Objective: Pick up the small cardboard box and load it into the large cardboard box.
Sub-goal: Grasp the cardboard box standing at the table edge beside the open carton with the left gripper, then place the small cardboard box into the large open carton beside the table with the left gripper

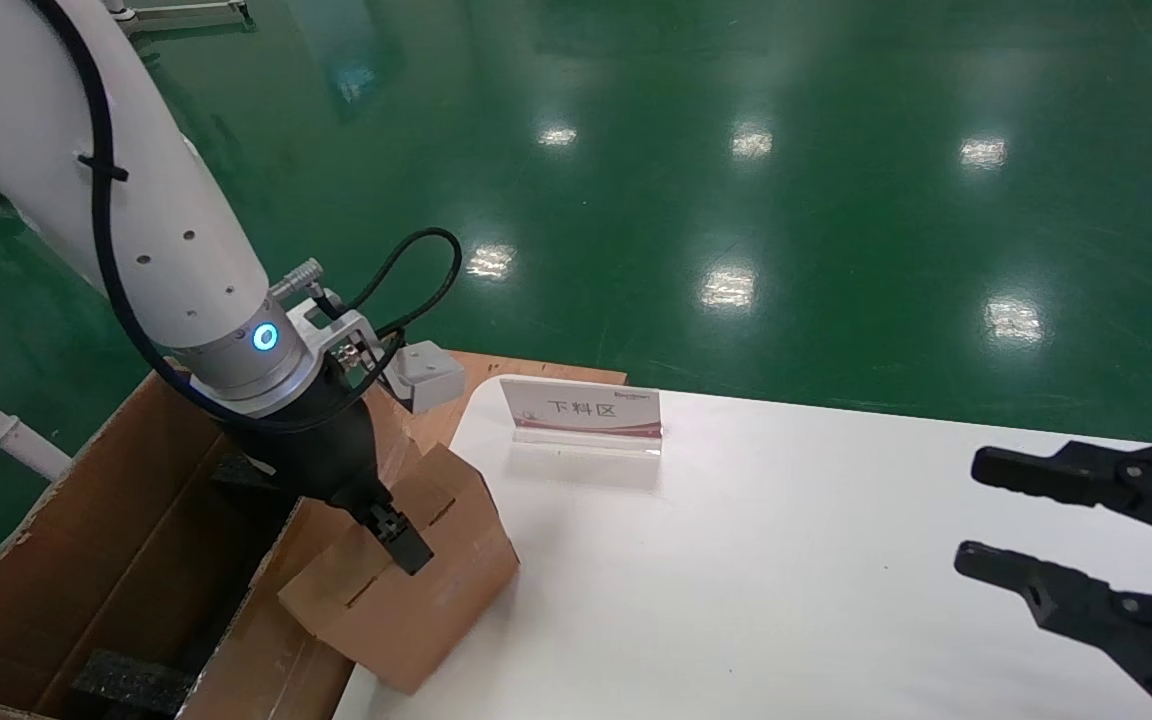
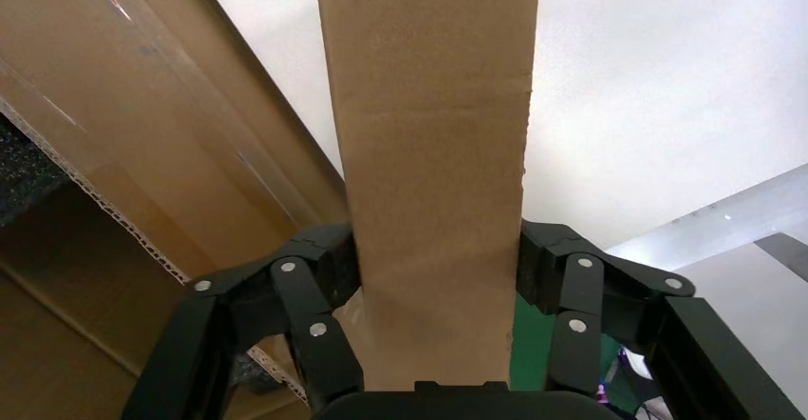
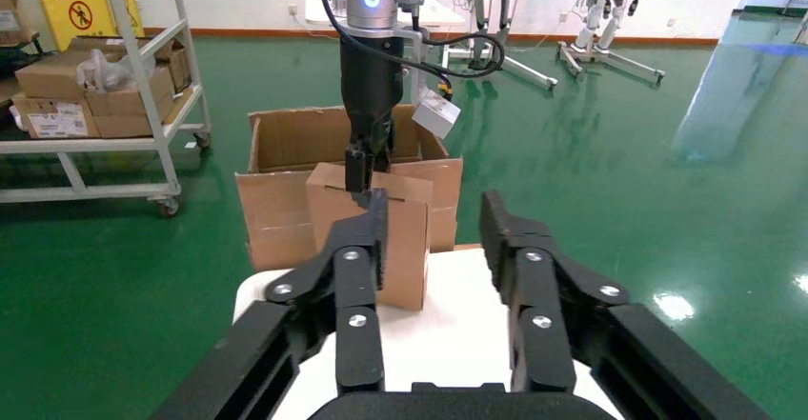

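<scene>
Small plain brown corrugated cardboard box (image 1: 406,590), rectangular with tuck-flap slits cut in its lid, tilted at the white table's (image 1: 786,580) left corner, just beside the tall flap of the large brown corrugated carton (image 1: 106,560); whether its base touches the tabletop cannot be told. Clamped from above by the left gripper (image 1: 398,540), black jointed fingers (image 2: 329,268) pressed flat against both broad sides of the box, as the left wrist view makes plain: matte kraft surface with faint horizontal creases, held between two ribbed pads. Above the gripper, a black wrist housing, a silver collar with a glowing blue ring, and a smooth white arm trailing a black cable. Inside the large carton, coarse black foam blocks (image 1: 131,682) against the bare fluted walls. On the glossy table, well apart from the box, a clear acrylic sign stand (image 1: 583,412) with a white and red card bearing Chinese characters. At the table's right edge, the right gripper (image 1: 966,515), hovering with its black fingers spread apart, holding nothing. Beyond, a shiny green floor (image 1: 736,150) mirroring ceiling lights.
</scene>
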### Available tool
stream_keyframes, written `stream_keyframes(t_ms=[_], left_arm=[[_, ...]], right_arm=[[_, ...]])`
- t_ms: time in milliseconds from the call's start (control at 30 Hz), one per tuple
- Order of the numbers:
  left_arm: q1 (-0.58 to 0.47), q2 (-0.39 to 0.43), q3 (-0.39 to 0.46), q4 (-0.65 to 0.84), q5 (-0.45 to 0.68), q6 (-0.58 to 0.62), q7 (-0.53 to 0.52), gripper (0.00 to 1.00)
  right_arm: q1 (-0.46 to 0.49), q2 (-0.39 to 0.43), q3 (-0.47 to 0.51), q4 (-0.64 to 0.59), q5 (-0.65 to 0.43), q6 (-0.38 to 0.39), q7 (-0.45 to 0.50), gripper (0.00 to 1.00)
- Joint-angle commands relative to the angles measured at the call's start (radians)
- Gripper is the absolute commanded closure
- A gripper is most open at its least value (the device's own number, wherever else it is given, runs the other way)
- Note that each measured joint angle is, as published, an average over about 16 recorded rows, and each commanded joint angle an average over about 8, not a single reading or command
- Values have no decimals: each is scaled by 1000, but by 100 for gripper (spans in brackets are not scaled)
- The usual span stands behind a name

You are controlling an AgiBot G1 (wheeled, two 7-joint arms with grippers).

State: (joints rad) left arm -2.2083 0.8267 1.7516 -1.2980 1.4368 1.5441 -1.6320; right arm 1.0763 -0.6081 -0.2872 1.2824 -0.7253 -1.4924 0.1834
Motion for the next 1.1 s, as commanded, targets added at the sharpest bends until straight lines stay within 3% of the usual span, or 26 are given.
stream_keyframes(t_ms=[33, 233, 600, 767, 967, 1000, 1100], left_arm=[[3, 0, 1, -1, 1, -1, 1, 100], [-59, 0, -15, 19, 11, 5, -6, 100], [-320, 47, -36, 209, 29, 39, 54, 100], [-450, 81, 8, 364, 2, 49, 144, 100], [-568, 111, 123, 494, -26, 53, 243, 100], [-582, 113, 146, 503, -28, 54, 257, 100], [-621, 106, 222, 507, -38, 54, 297, 100]], right_arm=[[0, 0, 0, 0, 0, 0, 0, 100], [0, 0, 0, 0, 0, 0, 0, 100], [1, 0, -1, -1, 1, 0, -1, 100], [1, 0, -1, -1, 1, 0, -1, 100], [1, 0, -2, -1, 1, 0, -1, 100], [1, 0, -2, -1, 1, 0, -1, 98], [1, 1, -2, -1, 1, 0, -1, 61]])
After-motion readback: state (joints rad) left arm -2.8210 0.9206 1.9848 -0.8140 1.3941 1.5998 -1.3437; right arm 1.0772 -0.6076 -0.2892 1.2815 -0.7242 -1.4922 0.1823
